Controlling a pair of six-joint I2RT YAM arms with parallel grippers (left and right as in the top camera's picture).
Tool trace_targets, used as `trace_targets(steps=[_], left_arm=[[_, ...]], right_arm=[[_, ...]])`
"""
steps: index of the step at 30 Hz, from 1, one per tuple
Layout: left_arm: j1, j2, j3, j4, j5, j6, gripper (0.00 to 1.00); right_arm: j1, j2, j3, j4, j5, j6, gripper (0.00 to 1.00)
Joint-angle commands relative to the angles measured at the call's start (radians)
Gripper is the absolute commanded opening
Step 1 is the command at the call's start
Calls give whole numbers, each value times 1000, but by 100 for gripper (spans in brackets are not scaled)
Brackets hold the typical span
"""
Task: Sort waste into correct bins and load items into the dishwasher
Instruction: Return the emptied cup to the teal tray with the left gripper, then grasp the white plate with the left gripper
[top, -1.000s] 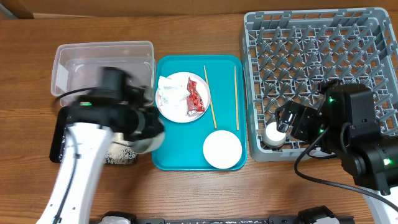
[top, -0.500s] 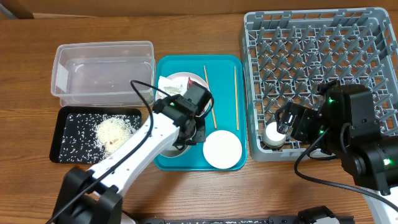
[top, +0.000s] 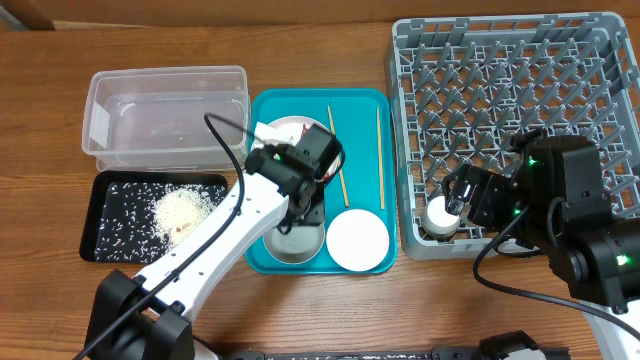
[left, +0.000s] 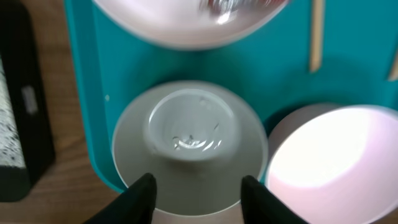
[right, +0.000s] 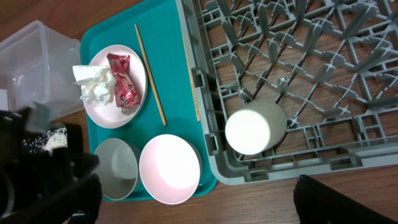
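Grey and upright, the small bowl sits in the near left corner of the teal tray, just beside the pink-white bowl. The left gripper hangs over it, fingers spread to either side of its near rim and gripping nothing. In the grey dish rack the white cup rests in the near corner next to the teal tray. The right gripper is splayed wide above the cup. Rice is heaped on the black tray.
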Motion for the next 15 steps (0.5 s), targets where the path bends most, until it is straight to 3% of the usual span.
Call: trace_targets(steps=[1,3,4,9,15], left_arm=[[1,1,142,-6,-96,100,64],[3,1,189,8,-101,128,78],[3,1,205,25,-100,134,80],[14,21,215,141,-121,151,75],[28,189,215,212,-126,158,74]], right_arm=[[5,-5,13,6,9,-6,100],[5,-5,13,5,9,-6,100],[5,-5,13,5,9,-6,100],[5,-5,13,1,9,-6,100],[5,-5,13,-3,8,-6,100]])
